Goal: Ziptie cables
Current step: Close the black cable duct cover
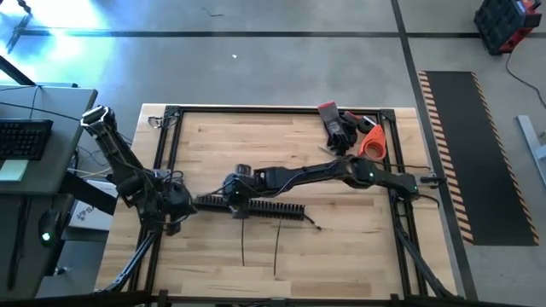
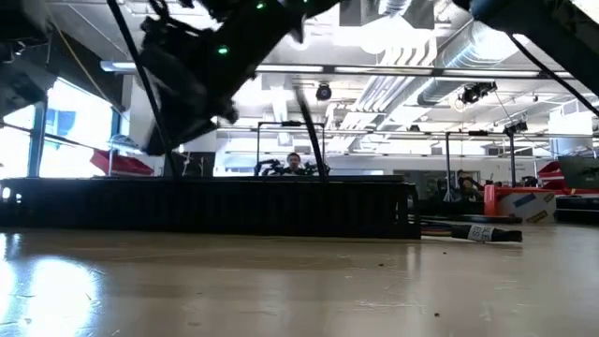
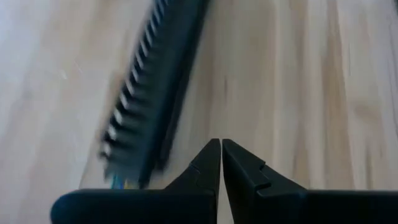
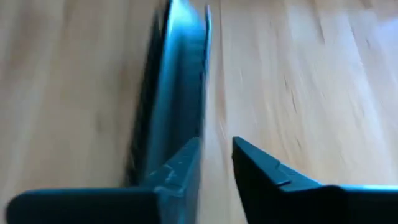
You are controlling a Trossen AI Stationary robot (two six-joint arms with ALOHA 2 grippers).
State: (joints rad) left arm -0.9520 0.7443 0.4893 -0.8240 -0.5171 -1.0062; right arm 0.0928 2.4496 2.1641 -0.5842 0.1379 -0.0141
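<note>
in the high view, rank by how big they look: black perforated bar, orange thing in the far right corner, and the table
Largest to smallest in the high view:
1. table
2. black perforated bar
3. orange thing
All three lie at table level, so nearness hardly skews it.

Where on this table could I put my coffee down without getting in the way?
Bare wood lies behind the black bar, between the left frame rail and the gloves. Crowded: mid-table, where both grippers meet the bar, and the front, where thin zip-tie tails stick out.
</note>
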